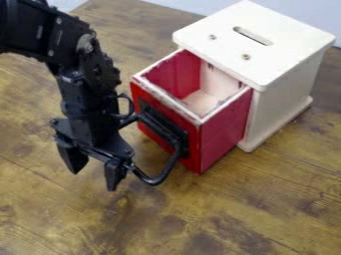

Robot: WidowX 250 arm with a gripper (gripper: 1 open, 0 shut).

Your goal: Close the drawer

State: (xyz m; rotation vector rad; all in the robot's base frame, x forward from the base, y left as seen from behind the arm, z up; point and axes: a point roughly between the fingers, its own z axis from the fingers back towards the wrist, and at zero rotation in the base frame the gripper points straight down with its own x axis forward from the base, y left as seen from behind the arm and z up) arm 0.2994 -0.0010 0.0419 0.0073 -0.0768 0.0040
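1. Nearest the camera, my gripper hangs low over the wooden table, its two fingers spread apart and holding nothing, tips pointing down at the boards.

2. Just right of those fingers lies the black wire loop handle, its near end resting close to the tabletop (whether a finger touches it I cannot tell).

3. Behind the handle stands the drawer, red, pulled well out toward the near left, its pale wood interior open to view.

4. Farthest back and right sits the cream cabinet that houses it, slotted top upward.

5. The risk, as I judge it: a push landing on the loose loop rather than the red front could fold the handle or let my fingers slip past, and an off-centre shove might skew the drawer or slide the whole cabinet across the table instead of closing it.
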